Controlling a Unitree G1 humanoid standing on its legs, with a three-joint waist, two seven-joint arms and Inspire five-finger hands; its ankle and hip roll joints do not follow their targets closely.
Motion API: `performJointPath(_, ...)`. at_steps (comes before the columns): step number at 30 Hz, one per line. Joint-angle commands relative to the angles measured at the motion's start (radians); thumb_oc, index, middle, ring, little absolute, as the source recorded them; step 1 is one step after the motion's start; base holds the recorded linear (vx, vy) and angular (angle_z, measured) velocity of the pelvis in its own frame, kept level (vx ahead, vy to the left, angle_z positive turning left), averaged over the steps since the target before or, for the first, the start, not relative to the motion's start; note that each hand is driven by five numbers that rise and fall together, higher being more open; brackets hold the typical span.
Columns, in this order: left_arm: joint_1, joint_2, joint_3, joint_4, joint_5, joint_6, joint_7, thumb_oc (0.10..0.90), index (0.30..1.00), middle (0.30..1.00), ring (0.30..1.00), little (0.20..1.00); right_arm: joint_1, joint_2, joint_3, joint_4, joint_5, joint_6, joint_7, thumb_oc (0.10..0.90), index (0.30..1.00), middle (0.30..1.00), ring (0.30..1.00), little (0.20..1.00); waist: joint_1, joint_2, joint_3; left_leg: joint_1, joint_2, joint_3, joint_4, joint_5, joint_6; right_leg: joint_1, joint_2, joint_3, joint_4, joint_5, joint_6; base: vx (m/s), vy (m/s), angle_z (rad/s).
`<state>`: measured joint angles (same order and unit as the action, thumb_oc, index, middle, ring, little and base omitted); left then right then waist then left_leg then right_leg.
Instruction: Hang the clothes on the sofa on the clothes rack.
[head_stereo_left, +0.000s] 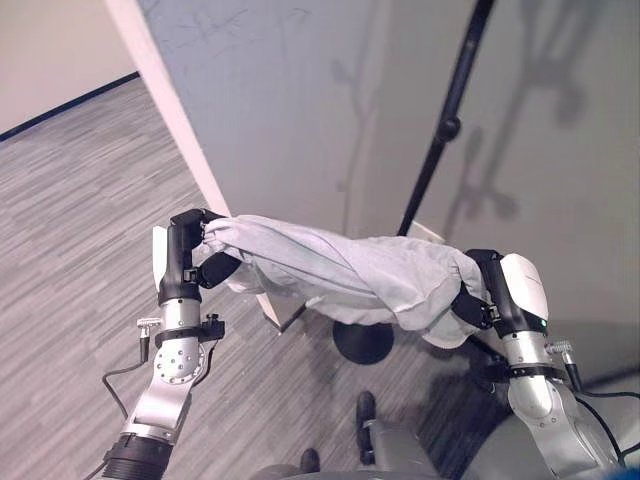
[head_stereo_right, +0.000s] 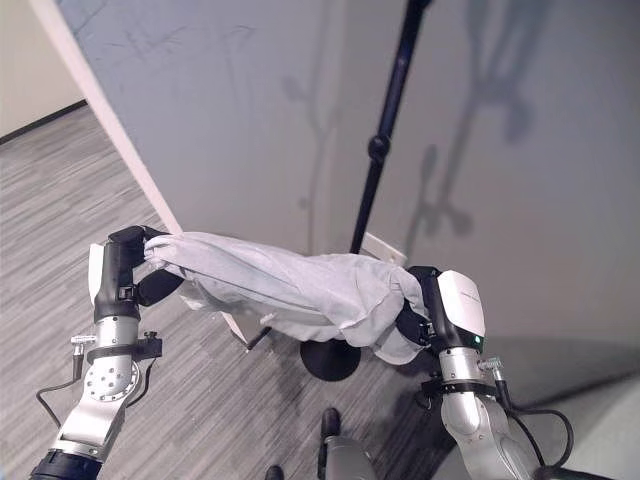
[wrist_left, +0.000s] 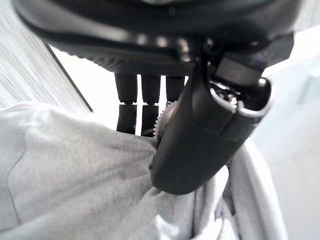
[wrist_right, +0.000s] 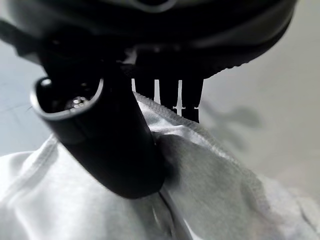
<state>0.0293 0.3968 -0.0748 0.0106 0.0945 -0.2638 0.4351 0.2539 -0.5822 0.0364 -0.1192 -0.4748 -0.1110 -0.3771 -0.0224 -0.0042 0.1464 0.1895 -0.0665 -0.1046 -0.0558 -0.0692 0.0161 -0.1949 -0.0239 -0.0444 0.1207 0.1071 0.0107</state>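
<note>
A light grey garment (head_stereo_left: 340, 270) hangs stretched between my two hands, above the floor. My left hand (head_stereo_left: 185, 255) is shut on its left end, with the thumb (wrist_left: 200, 145) pressed into the cloth (wrist_left: 75, 175). My right hand (head_stereo_left: 490, 290) is shut on the right end, thumb (wrist_right: 115, 145) and fingers pinching the hem (wrist_right: 210, 165). The black pole of the clothes rack (head_stereo_left: 440, 130) rises just behind the garment, and its round base (head_stereo_left: 362, 342) sits on the floor below the cloth's middle.
A grey partition wall (head_stereo_left: 300, 100) with a white edge stands close behind the rack. Grey striped carpet (head_stereo_left: 70, 220) spreads to the left. A white wall with a dark skirting (head_stereo_left: 60, 110) lies at the far left.
</note>
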Motion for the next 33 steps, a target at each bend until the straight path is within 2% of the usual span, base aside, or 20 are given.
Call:
performJointPath(1,-0.042,0.083,0.188,-0.166,0.158,-0.101,0.136,0.400,0.300,0.300,0.300,0.300,-0.107,-0.046,-0.193,-0.148,-0.096,-0.071,-0.164,0.400,0.300,0.300,0.300,0.300,0.020,-0.010,-0.129,-0.083,-0.011,0.124,-0.031,-0.019,0.034,0.226,0.048,-0.046,-0.182,-0.157,0.047,0.18,-0.109,0.33)
performJointPath(2,-0.038,0.082,0.190,-0.172,0.159,-0.098,0.136,0.400,0.300,0.300,0.300,0.300,-0.106,-0.047,-0.192,-0.150,-0.096,-0.071,-0.163,0.400,0.300,0.300,0.300,0.300,0.018,-0.010,-0.129,-0.083,-0.011,0.124,-0.031,-0.020,0.034,0.235,0.049,-0.047,-0.199,-0.148,0.046,0.11,-0.096,-0.02)
performJointPath(3,-0.048,0.097,0.240,-0.191,0.196,-0.091,0.176,0.400,0.300,0.300,0.300,0.300,-0.141,-0.067,-0.231,-0.171,-0.120,-0.069,-0.195,0.400,0.300,0.300,0.300,0.300,0.026,-0.006,-0.148,-0.079,-0.008,0.120,-0.031,-0.020,0.030,0.248,0.054,-0.049,-0.208,-0.149,0.045,0.11,-0.106,0.00)
performJointPath(6,-0.102,0.142,0.303,-0.207,0.256,-0.077,0.227,0.400,0.300,0.300,0.300,0.300,-0.188,-0.110,-0.272,-0.196,-0.163,-0.064,-0.222,0.400,0.300,0.300,0.300,0.300,0.029,-0.002,-0.168,-0.070,-0.001,0.120,-0.031,-0.022,0.021,0.261,0.063,-0.044,-0.208,-0.160,0.041,0.09,-0.103,-0.04)
performJointPath(13,-0.211,0.211,0.358,-0.249,0.356,-0.052,0.305,0.400,0.300,0.300,0.300,0.300,-0.301,-0.154,-0.354,-0.272,-0.221,-0.049,-0.287,0.400,0.300,0.300,0.300,0.300,0.025,0.006,-0.181,-0.059,0.005,0.129,0.004,-0.045,0.011,0.288,0.069,-0.042,-0.208,-0.181,0.031,0.05,-0.068,0.01)
performJointPath(16,-0.237,0.246,0.394,-0.263,0.392,-0.041,0.344,0.400,0.300,0.300,0.300,0.300,-0.345,-0.174,-0.409,-0.304,-0.262,-0.020,-0.326,0.400,0.300,0.300,0.300,0.300,0.016,0.014,-0.192,-0.054,0.007,0.137,0.018,-0.059,0.008,0.298,0.072,-0.036,-0.208,-0.187,0.031,0.05,-0.058,-0.09)
performJointPath(22,-0.281,0.299,0.412,-0.254,0.433,-0.020,0.382,0.400,0.300,0.300,0.300,0.300,-0.366,-0.222,-0.466,-0.289,-0.280,0.010,-0.362,0.400,0.300,0.300,0.300,0.300,0.008,0.025,-0.199,-0.047,0.010,0.144,0.018,-0.066,0.005,0.301,0.072,-0.034,-0.208,-0.194,0.031,0.04,-0.026,-0.03)
performJointPath(25,-0.318,0.303,0.395,-0.236,0.389,-0.023,0.380,0.400,0.300,0.300,0.300,0.300,-0.389,-0.258,-0.470,-0.262,-0.263,0.012,-0.362,0.400,0.300,0.300,0.300,0.300,0.005,0.028,-0.206,-0.043,0.012,0.147,0.016,-0.070,0.004,0.303,0.072,-0.035,-0.208,-0.197,0.032,0.00,0.000,0.00)
performJointPath(28,-0.410,0.352,0.311,-0.120,0.349,-0.007,0.348,0.400,0.300,0.300,0.300,0.300,-0.429,-0.349,-0.430,-0.166,-0.223,0.011,-0.349,0.400,0.300,0.300,0.300,0.300,-0.003,0.031,-0.209,-0.041,0.014,0.150,0.012,-0.071,0.002,0.304,0.073,-0.034,-0.208,-0.199,0.033,0.00,0.000,0.00)
performJointPath(30,-0.544,0.412,0.188,0.060,0.283,0.004,0.304,0.400,0.300,0.300,0.300,0.300,-0.516,-0.437,-0.334,-0.047,-0.096,-0.032,-0.303,0.400,0.300,0.300,0.300,0.300,-0.009,0.035,-0.212,-0.034,0.016,0.159,0.005,-0.070,-0.001,0.305,0.074,-0.030,-0.208,-0.200,0.034,0.00,0.000,0.00)
performJointPath(31,-0.561,0.418,0.180,0.077,0.279,0.001,0.307,0.400,0.300,0.300,0.300,0.300,-0.531,-0.443,-0.326,-0.033,-0.089,-0.036,-0.305,0.400,0.300,0.300,0.300,0.300,-0.009,0.035,-0.208,-0.034,0.016,0.159,0.004,-0.069,-0.001,0.304,0.074,-0.029,-0.208,-0.200,0.034,-0.01,-0.002,-0.04)
performJointPath(32,-0.646,0.480,0.094,0.204,0.257,0.019,0.278,0.400,0.300,0.300,0.300,0.300,-0.587,-0.524,-0.255,0.041,-0.024,-0.056,-0.264,0.400,0.300,0.300,0.300,0.300,-0.016,0.037,-0.209,-0.031,0.016,0.163,0.001,-0.067,-0.003,0.305,0.074,-0.026,-0.208,-0.197,0.036,0.00,0.003,-0.07)
performJointPath(33,-0.664,0.484,0.083,0.221,0.253,0.016,0.281,0.400,0.300,0.300,0.300,0.300,-0.604,-0.529,-0.244,0.056,-0.019,-0.059,-0.265,0.400,0.300,0.300,0.300,0.300,-0.015,0.036,-0.207,-0.031,0.016,0.164,-0.001,-0.066,-0.003,0.304,0.074,-0.025,-0.208,-0.197,0.036,-0.02,0.001,-0.10)
